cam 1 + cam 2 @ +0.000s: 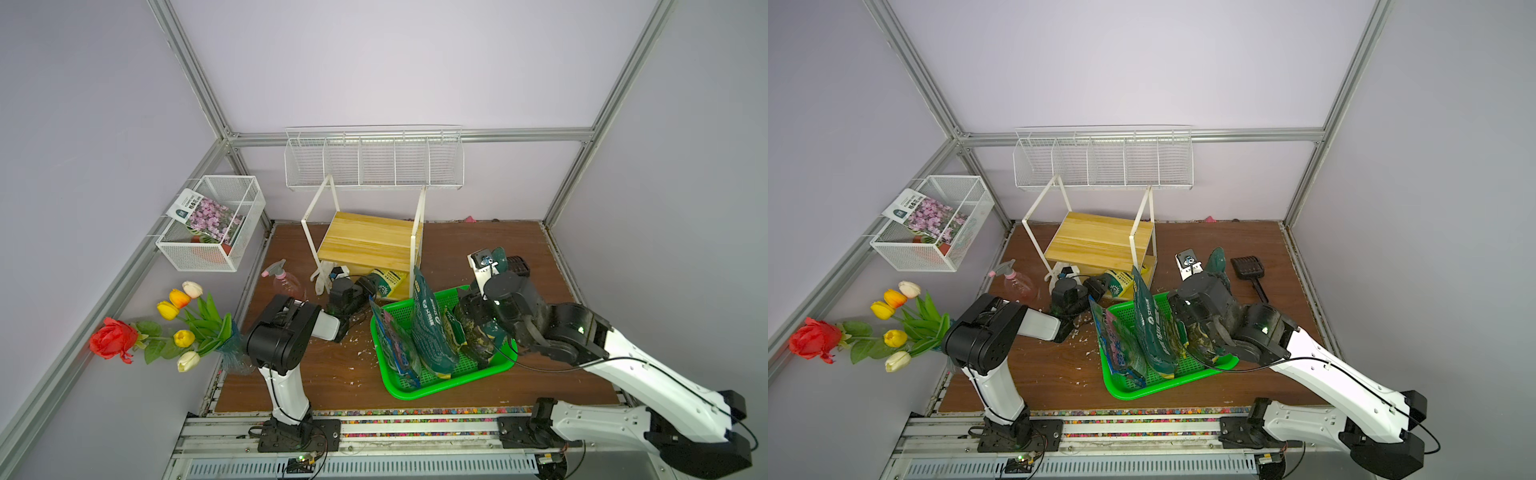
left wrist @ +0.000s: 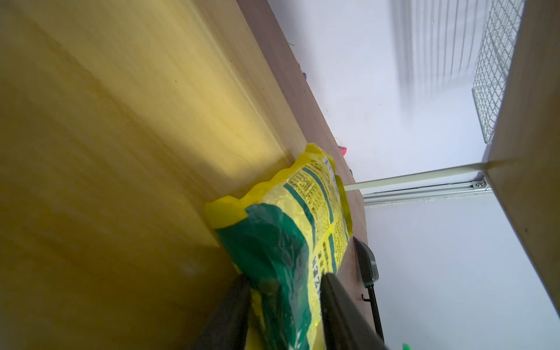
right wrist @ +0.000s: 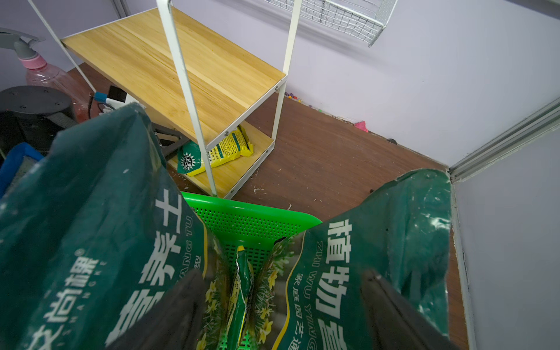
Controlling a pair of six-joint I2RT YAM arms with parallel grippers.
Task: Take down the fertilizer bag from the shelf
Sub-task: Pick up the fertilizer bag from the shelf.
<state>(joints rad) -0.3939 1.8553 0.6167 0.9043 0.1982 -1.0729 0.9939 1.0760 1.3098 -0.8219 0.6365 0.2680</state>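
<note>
Left fingers stand part open around the fertilizer bag on the shelf; right fingers stand spread wide.

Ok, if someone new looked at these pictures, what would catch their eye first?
Probably the bright green tray at the front right of the table, with tall dark green bags standing in it. Then the red rose and tulips by the left wall. Last, the yellow fertilizer bag on the lower board of the shelf, between the left gripper's open fingers.
</note>
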